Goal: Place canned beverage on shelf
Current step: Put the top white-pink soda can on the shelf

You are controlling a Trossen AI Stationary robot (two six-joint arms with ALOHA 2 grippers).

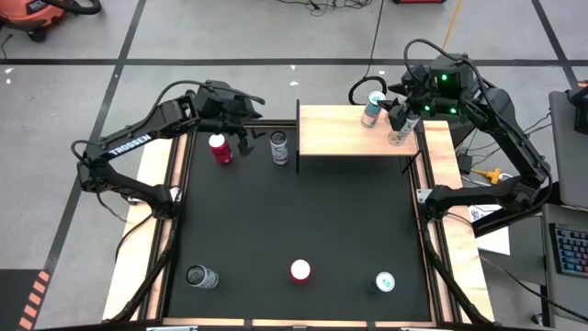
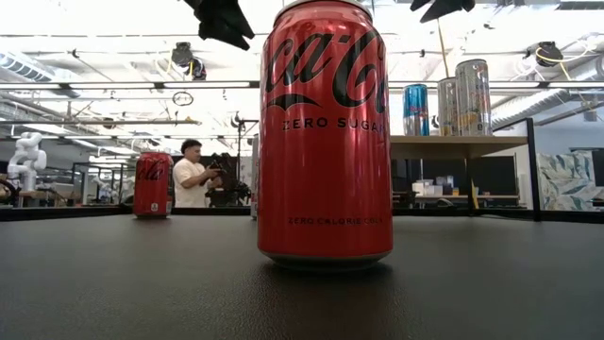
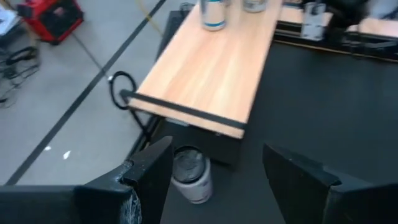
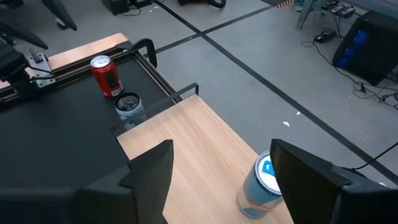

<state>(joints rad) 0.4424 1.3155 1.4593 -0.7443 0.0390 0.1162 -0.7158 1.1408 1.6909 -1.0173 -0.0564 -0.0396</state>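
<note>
High view: the left gripper (image 1: 246, 140) hovers beside the shelf (image 1: 354, 131), jaws parted and empty, with a grey can (image 1: 279, 147) between them and the shelf's edge. The right gripper (image 1: 401, 118) hangs over the shelf, jaws apart, holding nothing, near a blue can (image 1: 372, 108) already standing there. A risk, I judge: closing off-centre could tip the grey can against the shelf. The black table (image 1: 294, 230) sits on grey flooring with taped lines.
</note>
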